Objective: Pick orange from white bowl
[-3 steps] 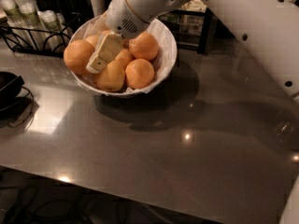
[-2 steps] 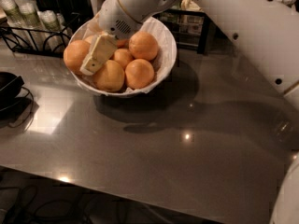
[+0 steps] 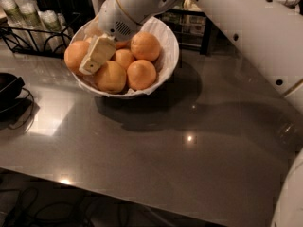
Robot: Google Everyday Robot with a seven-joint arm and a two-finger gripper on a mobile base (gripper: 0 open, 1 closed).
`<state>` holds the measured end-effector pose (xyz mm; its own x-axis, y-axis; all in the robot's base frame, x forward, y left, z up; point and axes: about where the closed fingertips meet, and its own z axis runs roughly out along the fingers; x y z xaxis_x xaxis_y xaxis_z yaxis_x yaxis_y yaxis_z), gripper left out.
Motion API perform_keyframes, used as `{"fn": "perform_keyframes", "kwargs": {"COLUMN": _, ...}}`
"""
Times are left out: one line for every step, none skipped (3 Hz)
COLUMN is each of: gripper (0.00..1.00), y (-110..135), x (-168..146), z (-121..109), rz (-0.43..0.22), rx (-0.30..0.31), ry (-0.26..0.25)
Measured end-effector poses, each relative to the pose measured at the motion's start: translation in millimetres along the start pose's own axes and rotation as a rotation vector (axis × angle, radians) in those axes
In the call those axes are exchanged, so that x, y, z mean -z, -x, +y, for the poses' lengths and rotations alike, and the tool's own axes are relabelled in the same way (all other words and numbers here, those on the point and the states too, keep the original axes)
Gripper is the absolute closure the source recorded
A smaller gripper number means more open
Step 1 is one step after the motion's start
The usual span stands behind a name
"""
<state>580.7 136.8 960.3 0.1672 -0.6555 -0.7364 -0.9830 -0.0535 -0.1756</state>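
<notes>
The tool [image 3: 97, 56] hung low over the left half of the white bowl [image 3: 171, 56], its pale tip down among the fruit, and it was not holding anything, though whether it was open or closed could not be told. The orange [image 3: 145, 45] sat in the bowl's far right part, clear of the tool, with smaller oranges beside it. The bowl stood on the grey counter [image 3: 189, 164].
</notes>
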Motion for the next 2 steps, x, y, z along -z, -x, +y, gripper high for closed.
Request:
{"fn": "perform_keyframes", "kwargs": {"gripper": 0.33, "y": -3, "x": -19, "z": 3, "rz": 0.004, "rx": -0.001, "ry": 0.038}}
{"fn": "perform_keyframes", "kwargs": {"gripper": 0.31, "y": -5, "x": -33, "z": 2, "rz": 0.012, "rx": -0.004, "ry": 0.06}}
